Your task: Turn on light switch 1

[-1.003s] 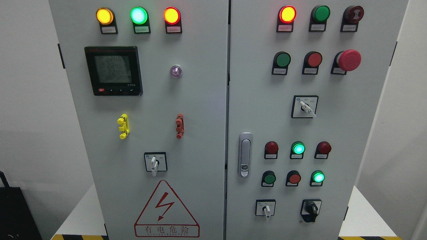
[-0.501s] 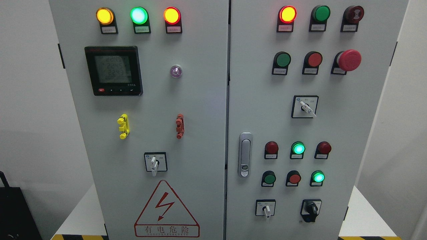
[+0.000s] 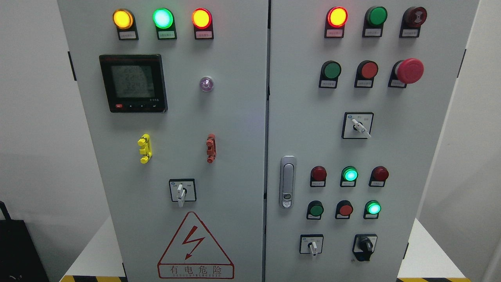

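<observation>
Right now you're facing a grey two-door control cabinet [image 3: 235, 117], and neither robot hand is in the picture.

So you can't tell anything about the fingers or what they might hold (both arms are out of view). On the left door you see yellow, green and red lamps [image 3: 162, 18] lit along the top, a black meter display [image 3: 133, 83] below them, and a white-handled rotary switch [image 3: 181, 192] pointing down, just above the red warning triangle [image 3: 195, 244]. On the right door, a red mushroom button [image 3: 409, 70] sits upper right, another rotary switch [image 3: 358, 126] at mid-height, and a silver door latch [image 3: 287, 182] near the seam. Which control is light switch 1 you cannot tell; the labels are too small to read.
</observation>
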